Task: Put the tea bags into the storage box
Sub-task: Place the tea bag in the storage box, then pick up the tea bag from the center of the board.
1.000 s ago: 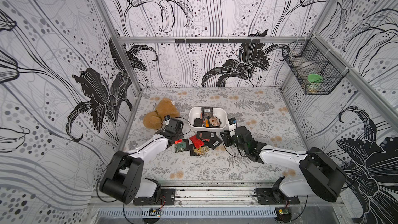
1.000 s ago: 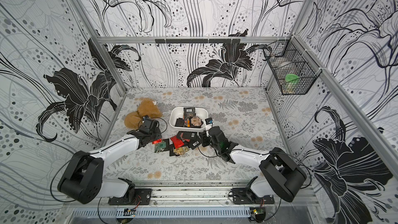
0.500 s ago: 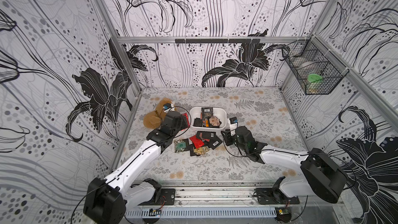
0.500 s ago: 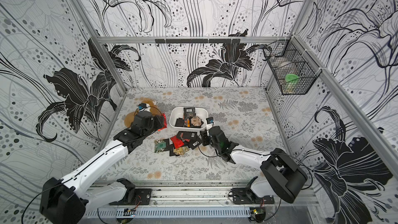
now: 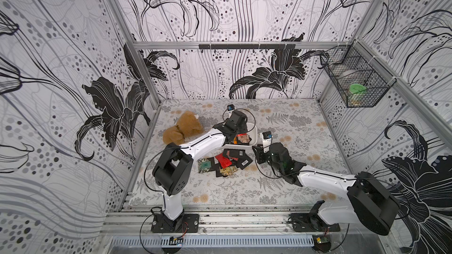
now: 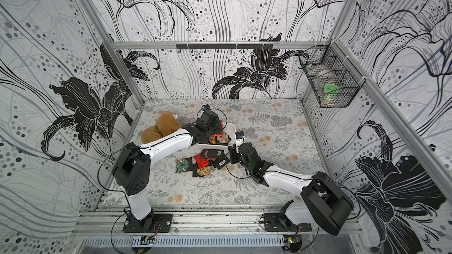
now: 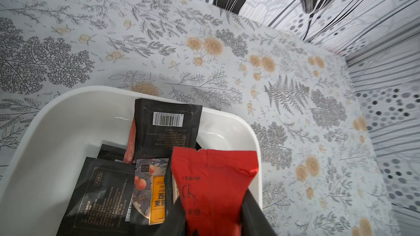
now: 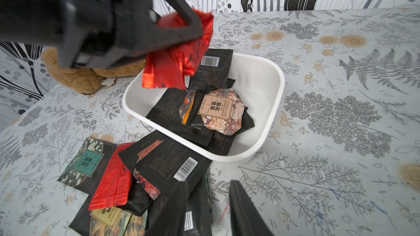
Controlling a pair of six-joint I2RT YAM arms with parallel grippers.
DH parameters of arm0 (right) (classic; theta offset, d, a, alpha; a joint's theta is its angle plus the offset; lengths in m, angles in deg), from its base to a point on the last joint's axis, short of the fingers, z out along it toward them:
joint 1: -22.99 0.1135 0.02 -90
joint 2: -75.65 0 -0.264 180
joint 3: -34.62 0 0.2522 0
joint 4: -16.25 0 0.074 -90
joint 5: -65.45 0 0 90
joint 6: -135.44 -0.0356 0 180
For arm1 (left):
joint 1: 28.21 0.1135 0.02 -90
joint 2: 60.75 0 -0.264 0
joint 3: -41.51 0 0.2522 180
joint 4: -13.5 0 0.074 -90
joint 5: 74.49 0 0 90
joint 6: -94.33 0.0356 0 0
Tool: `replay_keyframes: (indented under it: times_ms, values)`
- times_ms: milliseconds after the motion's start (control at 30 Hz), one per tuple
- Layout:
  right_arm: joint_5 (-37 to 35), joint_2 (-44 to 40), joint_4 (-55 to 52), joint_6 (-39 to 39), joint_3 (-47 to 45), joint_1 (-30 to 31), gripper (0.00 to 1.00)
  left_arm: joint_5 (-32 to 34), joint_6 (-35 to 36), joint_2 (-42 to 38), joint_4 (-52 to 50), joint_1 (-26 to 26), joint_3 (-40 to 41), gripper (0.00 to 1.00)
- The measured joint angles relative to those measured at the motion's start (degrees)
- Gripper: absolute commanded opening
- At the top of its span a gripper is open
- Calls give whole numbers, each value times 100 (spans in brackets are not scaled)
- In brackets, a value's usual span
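At the far left of the flower-patterned worktop (image 5: 288, 128) lies a brown plush toy (image 5: 182, 129), just beside the left end of the storage box (image 7: 68, 101). The left arm reaches forward past the toy, and the left tool (image 7: 213, 221) hangs over the box, its fingers (image 7: 175, 219) closed on the lower part of a shiny red sachet (image 7: 211, 178), which is crumpled between them and held clear above the box's contents. The white box stands near the middle of the worktop and holds several tea bags (image 8: 204, 114): a black one with a barcode (image 7: 168, 123) leans upright against a long wall, and a floral-labelled one (image 8: 221, 110) lies on top of flat black ones. The remaining loose sachets (image 5: 225, 162) form an overlapping pile on the worktop against the box's wall on the robot's side, among them a green-labelled one (image 8: 87, 163), a red one (image 8: 111, 182) and a black one with a barcode (image 8: 179, 166). Right of the pile, the right tool (image 8: 209, 212) hovers well above the worktop at its edge, partly open, worktop showing between its fingers (image 8: 245, 212) and nothing clamped. A black wire basket (image 5: 354, 86) hangs on the right wall.
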Motion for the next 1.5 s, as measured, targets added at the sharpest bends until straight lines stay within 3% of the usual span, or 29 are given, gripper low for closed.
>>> replay_keyframes:
  times_ms: [167, 300, 600, 767, 967, 1167, 1500]
  values:
    - [2, -7, -2, 17, 0, 0, 36, 153, 20, 181, -310, 46, -96, 75]
    - [2, -7, -2, 17, 0, 0, 36, 350, -28, 83, -365, 140, -22, 83]
    - [7, -7, -42, -28, 0, 0, 37, 177, -461, -1775, 424, 251, 1937, 76]
    - [428, -70, -275, -339, 0, -299, 37, -343, -1115, -2358, 1440, -170, 3261, 63]
    - [1185, -393, -267, -758, -267, -643, 37, -387, -1735, -2367, 1751, -822, 3753, 59]
    - [2133, -66, -212, -1193, -564, -776, 37, -306, -2245, -2065, 2269, -1303, 3845, 53]
    - [3268, 885, 85, -1604, -468, -1075, 35, -280, -2662, -1484, 2490, -1344, 4096, 54]
